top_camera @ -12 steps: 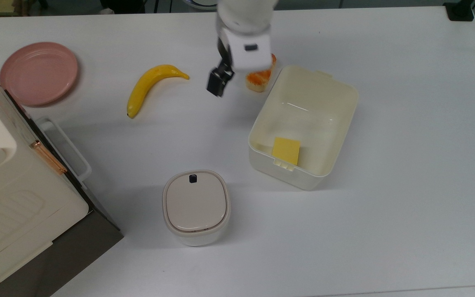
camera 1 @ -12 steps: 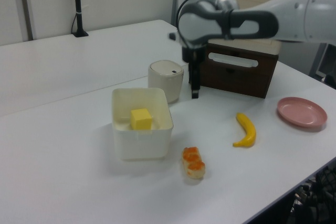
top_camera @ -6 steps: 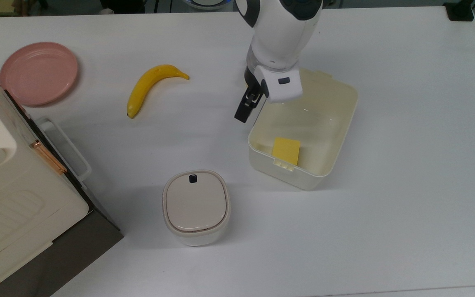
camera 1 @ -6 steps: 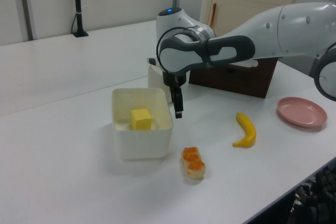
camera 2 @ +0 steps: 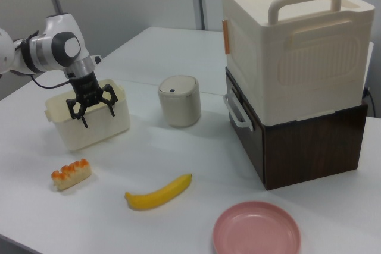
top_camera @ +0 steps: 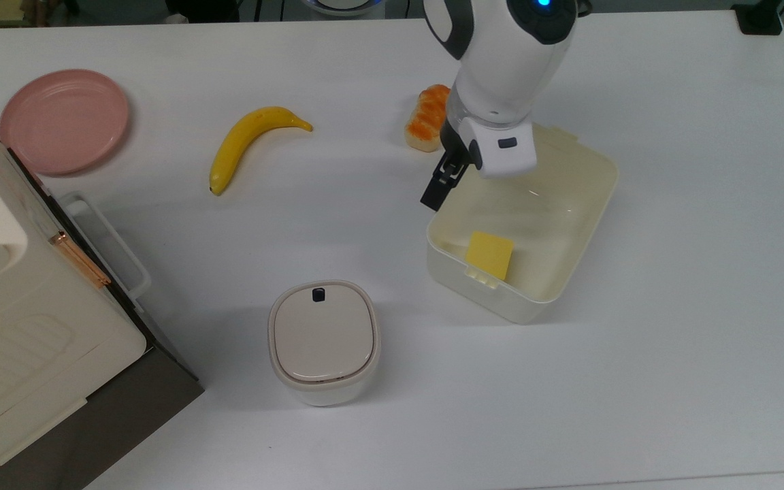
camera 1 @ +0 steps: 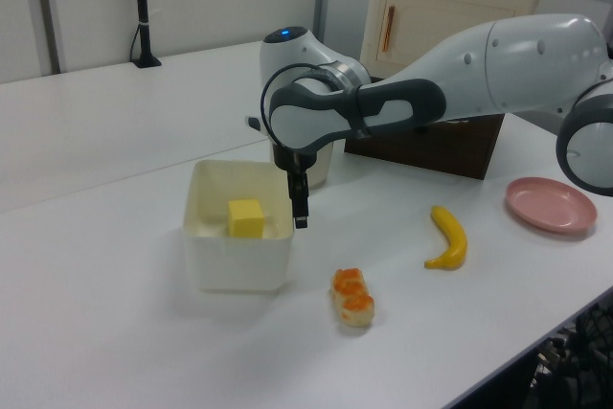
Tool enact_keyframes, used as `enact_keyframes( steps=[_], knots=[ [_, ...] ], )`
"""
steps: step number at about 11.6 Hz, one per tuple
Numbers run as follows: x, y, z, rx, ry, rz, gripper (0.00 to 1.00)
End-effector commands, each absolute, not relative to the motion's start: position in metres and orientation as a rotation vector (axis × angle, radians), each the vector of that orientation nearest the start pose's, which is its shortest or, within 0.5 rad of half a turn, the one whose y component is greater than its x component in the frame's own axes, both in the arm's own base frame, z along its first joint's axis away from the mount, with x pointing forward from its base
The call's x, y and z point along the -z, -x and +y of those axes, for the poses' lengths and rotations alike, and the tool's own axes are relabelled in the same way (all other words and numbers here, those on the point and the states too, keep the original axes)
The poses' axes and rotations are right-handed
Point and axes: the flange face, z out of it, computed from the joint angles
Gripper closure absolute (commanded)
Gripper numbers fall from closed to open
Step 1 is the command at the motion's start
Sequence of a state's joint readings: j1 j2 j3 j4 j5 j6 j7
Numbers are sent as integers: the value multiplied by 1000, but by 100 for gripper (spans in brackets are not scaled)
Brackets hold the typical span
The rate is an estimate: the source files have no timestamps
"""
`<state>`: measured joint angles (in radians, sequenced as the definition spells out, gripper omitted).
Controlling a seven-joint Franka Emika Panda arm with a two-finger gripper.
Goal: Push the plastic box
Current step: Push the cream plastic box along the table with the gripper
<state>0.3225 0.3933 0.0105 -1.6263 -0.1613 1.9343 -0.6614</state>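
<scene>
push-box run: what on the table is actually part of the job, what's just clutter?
In the job:
- plastic box, yellow block inside
- gripper, open, at the box's long side wall

Just lying about:
- banana
- pink plate
- orange-topped food piece
- small lidded white container
- big cream appliance on its dark base

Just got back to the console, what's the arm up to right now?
The arm's hand is pressed against the side of the plastic box, fingers spread, pushing it across the table. The box has already slid a little toward the top view's right, away from the orange-topped bread. The yellow block is inside the box.
</scene>
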Motion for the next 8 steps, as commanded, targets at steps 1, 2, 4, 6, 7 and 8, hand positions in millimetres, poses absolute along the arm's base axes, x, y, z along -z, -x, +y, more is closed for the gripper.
enact_keyframes(
  steps=[1, 2, 4, 6, 7, 8],
  knots=[
    [-393, -634, 229, -26, 2882, -1606, 2],
    [-394, -633, 235, -16, 2881, -1612, 1],
    [-411, -639, 237, 41, 2888, -1610, 0],
    [-439, -636, 219, 76, 2912, -1566, 0],
    [-462, -633, 194, 92, 2946, -1505, 0],
    [-489, -628, 160, 63, 2989, -1410, 0]
  ],
)
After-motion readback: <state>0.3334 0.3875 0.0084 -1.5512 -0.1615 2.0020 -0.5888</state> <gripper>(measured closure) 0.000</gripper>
